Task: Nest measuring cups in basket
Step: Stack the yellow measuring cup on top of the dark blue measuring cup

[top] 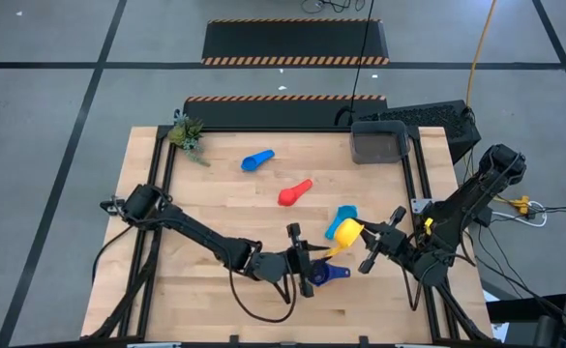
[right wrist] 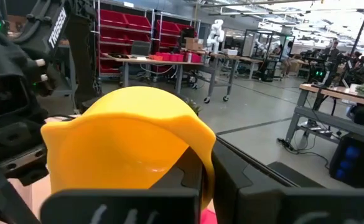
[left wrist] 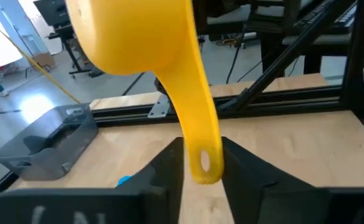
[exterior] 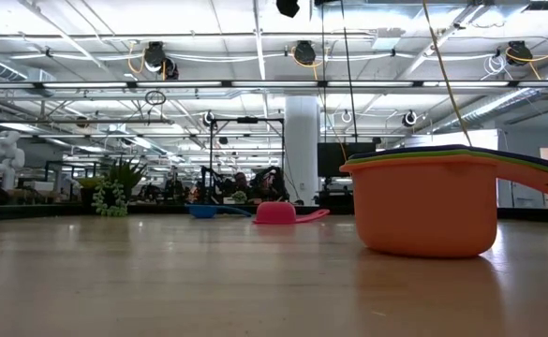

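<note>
A yellow measuring cup [top: 345, 230] hangs above the table near its front right, between my two grippers. My right gripper [top: 365, 238] is shut on its bowl. My left gripper [top: 319, 257] is closing on its handle. Just in front of them a navy cup [top: 332, 274] stands on the table; the low view shows it nested with a green one in an orange cup [exterior: 431, 208]. A light blue cup [top: 345, 213], a red cup [top: 295, 191] and a blue cup [top: 256, 159] lie loose on the wood. The dark grey basket [top: 377, 142] stands at the far right. My left gripper has the yellow cup's handle at its free end, by the hanging hole [left wrist: 203, 160], between its two fingers. The fingers come nearly level from the table's left. The handle slants up from them to the bowl. My right gripper holds the yellow bowl at its rim [right wrist: 203, 158], coming level from the table's right. The bowl [right wrist: 126, 137] fills the space in front of the fingers and hides the pads. The cup is lifted clear of the table.
A black keyboard [top: 428, 118] lies behind the basket at the far right. A small green plant [top: 188, 133] stands at the far left corner. Dark frame rails [top: 413, 184] run along the table's sides. Bare wood lies at the left and centre.
</note>
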You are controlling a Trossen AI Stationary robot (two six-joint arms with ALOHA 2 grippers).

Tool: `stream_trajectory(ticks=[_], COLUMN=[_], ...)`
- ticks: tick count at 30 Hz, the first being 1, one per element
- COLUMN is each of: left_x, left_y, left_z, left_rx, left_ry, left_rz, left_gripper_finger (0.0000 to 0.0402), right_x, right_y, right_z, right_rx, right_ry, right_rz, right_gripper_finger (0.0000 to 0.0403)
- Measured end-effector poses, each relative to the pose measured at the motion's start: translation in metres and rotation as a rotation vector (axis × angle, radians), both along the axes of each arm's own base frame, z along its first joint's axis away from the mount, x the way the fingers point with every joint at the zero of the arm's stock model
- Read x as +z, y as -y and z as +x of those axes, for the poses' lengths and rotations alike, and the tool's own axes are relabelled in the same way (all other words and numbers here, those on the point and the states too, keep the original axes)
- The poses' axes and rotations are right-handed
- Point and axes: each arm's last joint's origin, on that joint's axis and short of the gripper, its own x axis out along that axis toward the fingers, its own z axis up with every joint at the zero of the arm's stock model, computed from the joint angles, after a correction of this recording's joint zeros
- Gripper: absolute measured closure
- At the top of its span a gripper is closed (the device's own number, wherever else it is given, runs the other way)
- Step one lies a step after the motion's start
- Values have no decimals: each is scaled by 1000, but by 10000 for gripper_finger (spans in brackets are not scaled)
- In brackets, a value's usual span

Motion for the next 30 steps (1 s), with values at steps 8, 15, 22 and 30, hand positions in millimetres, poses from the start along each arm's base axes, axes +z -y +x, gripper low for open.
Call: stream_trajectory(ticks=[8,15,22,30], left_x=[-1,6,40,56], left_y=[0,10,14,24], left_z=[-1,-9,-32,-48], left_rx=[5,56,99,131], left_ry=[-18,-21,-11,10], left_rz=[36,93,100,97], left_gripper_finger=[390,394,396,396], right_x=[0,2,6,0], right_y=[0,-3,-7,-11], right_z=[0,-3,-12,-15], right_rx=[0,28,74,168], right_ry=[6,7,18,-6], right_rz=[8,9,24,19], right_gripper_finger=[399,383,292,187])
